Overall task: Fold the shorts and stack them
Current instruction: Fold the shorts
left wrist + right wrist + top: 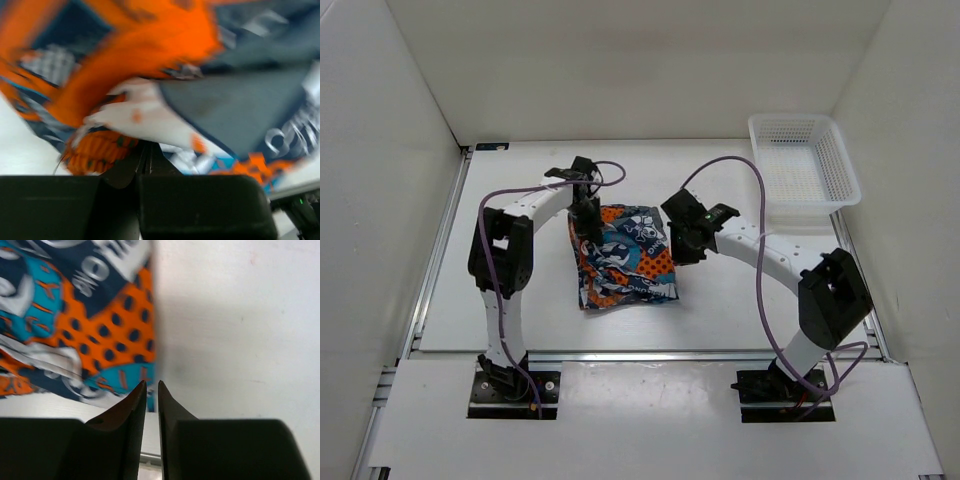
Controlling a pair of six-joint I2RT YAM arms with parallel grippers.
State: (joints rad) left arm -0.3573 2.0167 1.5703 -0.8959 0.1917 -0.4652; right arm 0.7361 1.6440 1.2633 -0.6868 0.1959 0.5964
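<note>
Near the middle of the bench [740, 300], a little closer to its left edge than its right, the shorts [625, 258] lie in a rumpled, roughly squarish bundle of orange, blue, navy and white print. The bundle's far edge points toward the back wall and its near edge falls short of the front rail.

The left gripper [586, 228] sits at the far-left part of the bundle, pointing down into the cloth. In the left wrist view its fingers are pressed together with no gap, and their tips disappear under a fold of orange and white fabric that hangs close to the lens, so it has the shorts pinched. That view is blurred, and I cannot tell how much cloth is caught.

The right gripper [678, 250] is just beside the bundle's right edge, on the side facing the bench's right edge. In the right wrist view its fingers are drawn almost together, with only a thin slit between them and the blue edge of the shorts visible behind it; the tips are just below the orange dotted patch, at the blue edge of the cloth.

A white mesh basket [840, 165] stands in the far right corner, well apart from the shorts
</note>
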